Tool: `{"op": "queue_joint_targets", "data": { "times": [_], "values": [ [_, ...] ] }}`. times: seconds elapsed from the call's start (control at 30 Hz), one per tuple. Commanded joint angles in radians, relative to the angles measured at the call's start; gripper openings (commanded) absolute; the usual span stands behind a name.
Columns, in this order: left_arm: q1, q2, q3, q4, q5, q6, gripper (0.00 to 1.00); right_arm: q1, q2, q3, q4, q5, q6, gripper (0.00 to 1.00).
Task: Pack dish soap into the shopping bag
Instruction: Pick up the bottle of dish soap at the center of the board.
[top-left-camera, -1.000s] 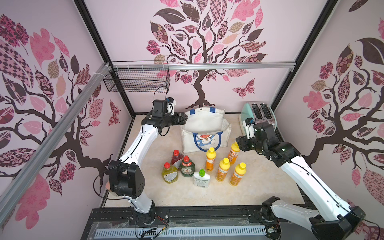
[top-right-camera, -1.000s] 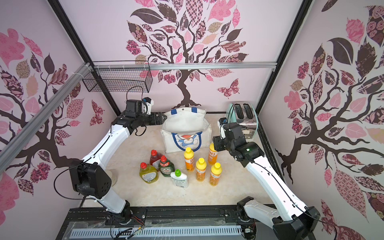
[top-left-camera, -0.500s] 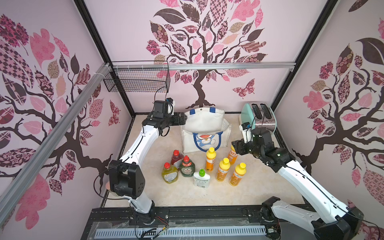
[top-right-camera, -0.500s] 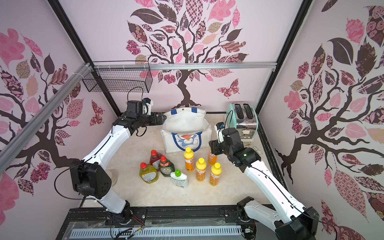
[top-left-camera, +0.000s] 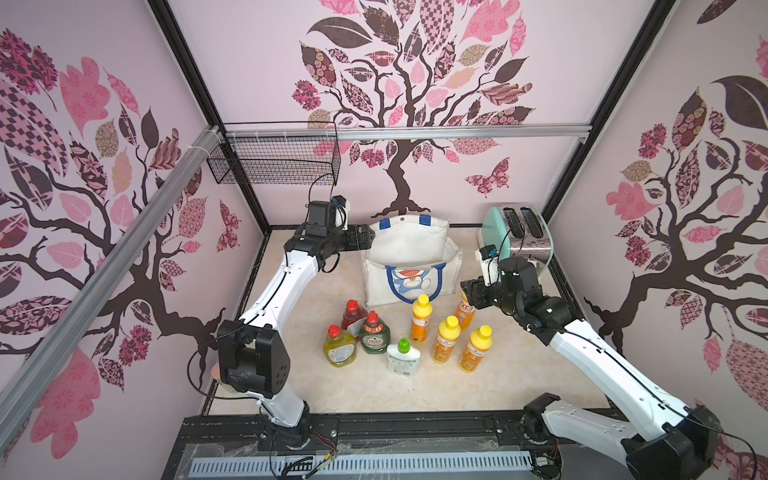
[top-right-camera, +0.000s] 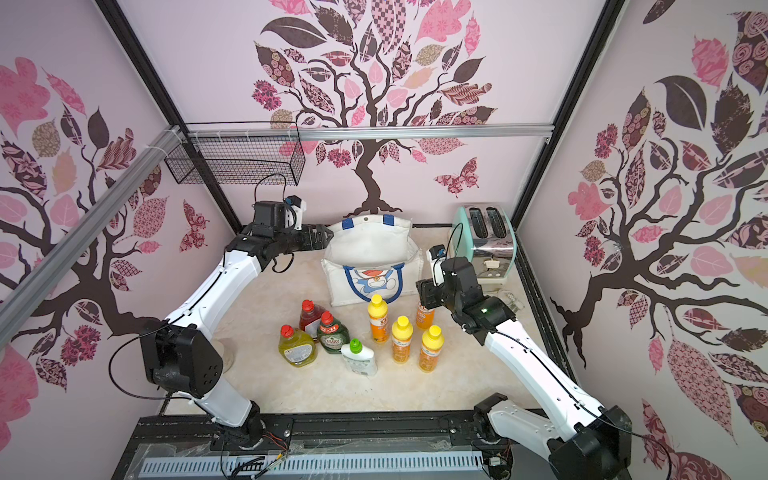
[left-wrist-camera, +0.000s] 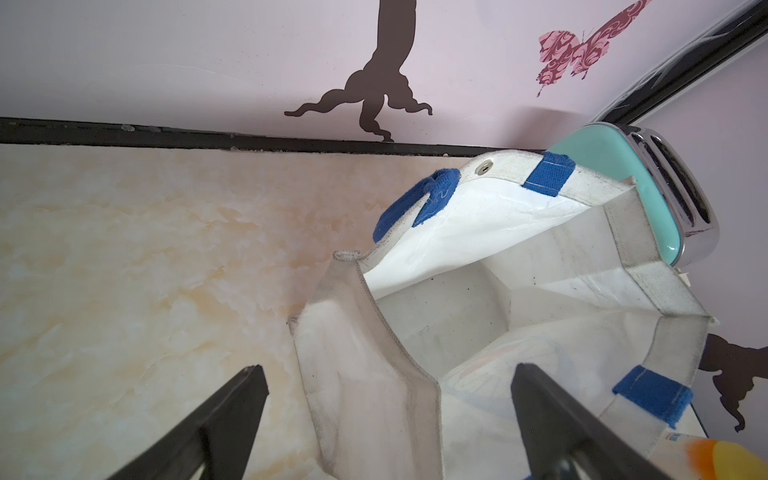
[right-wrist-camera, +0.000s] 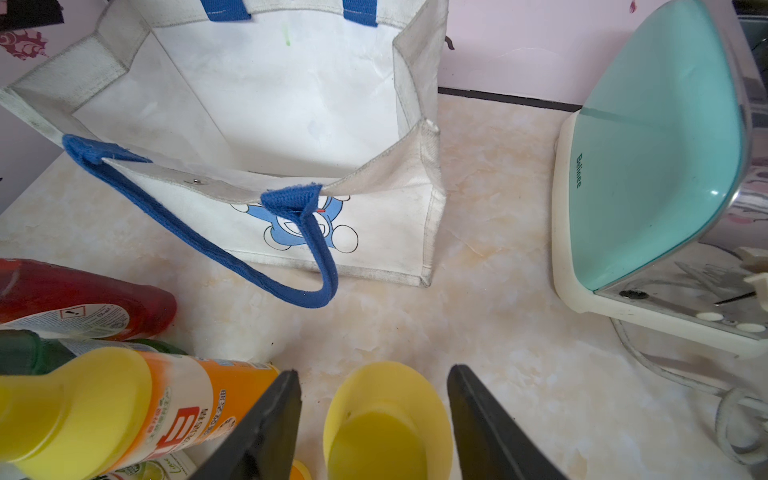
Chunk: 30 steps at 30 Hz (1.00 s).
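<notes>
Left gripper (left-wrist-camera: 388, 370): jaws spread wide, grubby canvas side wall of shopping bag (top-left-camera: 376, 280) between them. Bag boxy, white, blue webbing handles, standing open at middle of back edge of marbled beige surface (top-left-camera: 519, 374). Right gripper (right-wrist-camera: 374, 370): jaws spread, straddling smooth round yellow cap of orange bottle (top-left-camera: 464, 318), not pinching. Dish soap (top-left-camera: 445, 347) glossy plastic, upright mid-surface before bag: tall orange cylinders, squat rounded flasks. Mint-and-chrome toaster (top-left-camera: 519, 232) in back right corner.

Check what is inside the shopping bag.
Only bare white lining shows inside the shopping bag in both wrist views; no bottle visible. The floor strip behind its front panel is hidden.
</notes>
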Motion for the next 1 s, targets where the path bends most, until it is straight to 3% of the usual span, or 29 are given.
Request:
{"op": "queue_joint_targets", "data": {
  "times": [0.0, 0.77, 0.97],
  "values": [
    [-0.003, -0.036, -0.008, 0.013, 0.008, 0.005, 0.98, 0.005, 0.003, -0.002, 0.026, 0.026, -0.01, 0.6],
    [-0.005, -0.027, 0.0, 0.003, 0.037, 0.014, 0.98, 0.004, 0.012, -0.08, 0.105, 0.016, 0.032, 0.51],
    [-0.007, -0.029, -0.005, 0.01, 0.042, 0.011, 0.98, 0.004, -0.002, -0.103, 0.12, 0.033, 0.037, 0.41]
  ]
}}
